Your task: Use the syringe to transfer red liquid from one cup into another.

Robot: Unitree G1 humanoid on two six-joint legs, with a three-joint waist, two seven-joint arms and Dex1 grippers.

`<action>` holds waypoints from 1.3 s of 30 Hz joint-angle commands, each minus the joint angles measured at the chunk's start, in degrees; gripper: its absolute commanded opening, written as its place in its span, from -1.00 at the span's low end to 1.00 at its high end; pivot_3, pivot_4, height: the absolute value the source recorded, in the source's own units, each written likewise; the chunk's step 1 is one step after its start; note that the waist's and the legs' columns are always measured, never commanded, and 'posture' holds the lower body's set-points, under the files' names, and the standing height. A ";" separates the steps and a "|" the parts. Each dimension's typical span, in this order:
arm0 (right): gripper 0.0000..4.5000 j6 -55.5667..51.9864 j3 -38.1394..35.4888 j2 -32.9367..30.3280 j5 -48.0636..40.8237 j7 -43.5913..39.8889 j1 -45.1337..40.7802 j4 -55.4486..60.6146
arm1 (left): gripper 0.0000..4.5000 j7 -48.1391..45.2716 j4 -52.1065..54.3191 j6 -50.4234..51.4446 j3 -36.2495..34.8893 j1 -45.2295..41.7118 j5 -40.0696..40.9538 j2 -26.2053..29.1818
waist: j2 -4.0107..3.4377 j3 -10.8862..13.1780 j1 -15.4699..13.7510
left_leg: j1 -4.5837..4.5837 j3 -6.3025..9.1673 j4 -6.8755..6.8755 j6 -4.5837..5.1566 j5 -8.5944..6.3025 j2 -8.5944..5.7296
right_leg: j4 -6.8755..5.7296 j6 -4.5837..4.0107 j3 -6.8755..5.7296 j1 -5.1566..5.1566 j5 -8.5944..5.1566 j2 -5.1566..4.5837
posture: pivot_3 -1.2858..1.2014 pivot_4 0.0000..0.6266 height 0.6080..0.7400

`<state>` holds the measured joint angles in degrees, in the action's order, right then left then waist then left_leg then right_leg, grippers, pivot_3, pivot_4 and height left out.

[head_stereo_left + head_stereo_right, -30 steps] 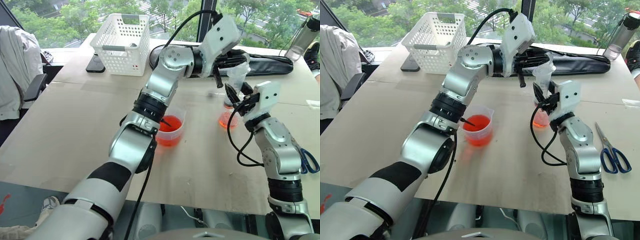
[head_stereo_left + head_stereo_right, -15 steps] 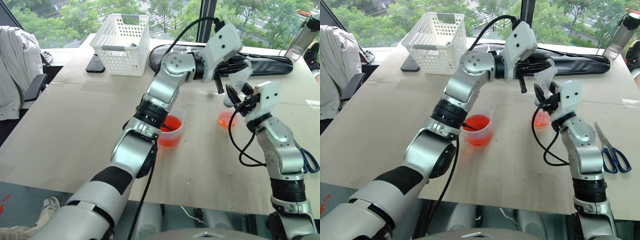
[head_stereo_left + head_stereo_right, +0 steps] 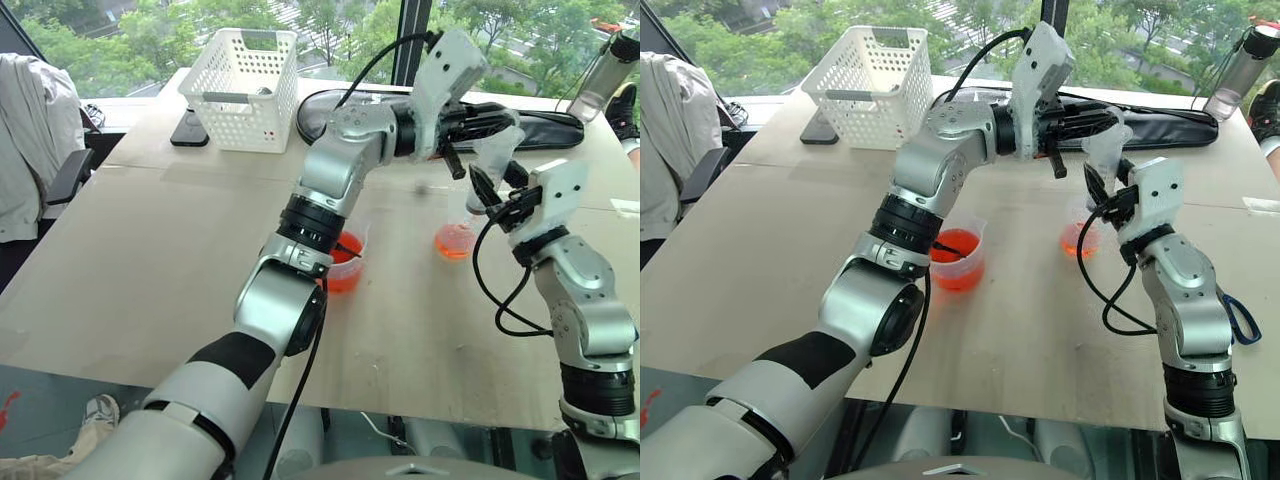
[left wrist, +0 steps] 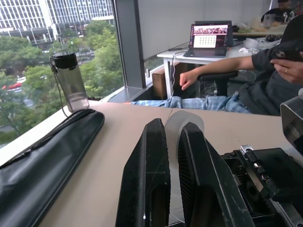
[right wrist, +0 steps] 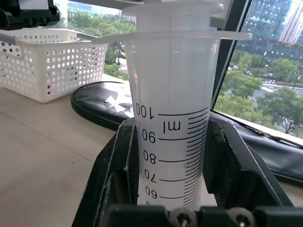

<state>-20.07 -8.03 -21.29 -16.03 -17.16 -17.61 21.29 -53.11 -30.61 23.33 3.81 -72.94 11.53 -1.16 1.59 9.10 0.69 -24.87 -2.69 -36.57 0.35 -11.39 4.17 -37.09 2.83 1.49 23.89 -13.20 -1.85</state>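
Syringe (image 5: pixel 173 137), a light, stiff, clear plastic barrel with printed scale marks, stands upright above the small cup (image 3: pixel 455 240), clamped at mid-barrel between the two black fingers of the right gripper (image 3: pixel 1112 190); the smooth wall looks slippery, so a hold across the barrel below the flange, as here, is judged the safest, with the flange as a stop against sliding. The left gripper (image 4: pixel 173 156) reaches across from the left at the level of the syringe top, its fingers closed almost together on the pale plunger head (image 4: pixel 183 124), which shows as a thin disc between the fingertips. The plunger is judged to move stiffly against its seal, so the barrel hold must resist a push or pull along its length. The small cup sits on the table (image 3: pixel 150 250) with a shallow layer of red liquid (image 3: pixel 455 243); the large cup (image 3: pixel 960 262) with more red liquid stands well apart, partly hidden by the left forearm. A white basket (image 3: pixel 245 85) and a black bag (image 3: pixel 1160 105) lie at the far side. Compared with a second earlier, both grippers and the syringe sit further right, the right gripper and the syringe also slightly higher, and the left wrist has rolled, while the cups remain in place.
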 commanded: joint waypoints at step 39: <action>-0.40 -7.05 -0.11 1.04 -1.57 3.72 -1.98 11.53 | -0.25 6.86 13.38 8.97 4.12 7.33 7.16 1.30 | -0.04 -0.02 -0.08 | 0.05 0.06 -0.23 0.00 0.00 -0.02 | -0.18 -0.01 0.03 -0.13 0.00 0.01 | 0.03 -0.52 0.75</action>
<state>-27.44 -7.55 -20.19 -17.10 -13.51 -19.29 29.24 -46.12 -17.63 33.54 8.00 -63.95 18.22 0.77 1.55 9.08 0.61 -24.82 -2.63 -36.80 0.35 -11.39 4.14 -37.27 2.83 1.52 23.76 -13.20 -1.84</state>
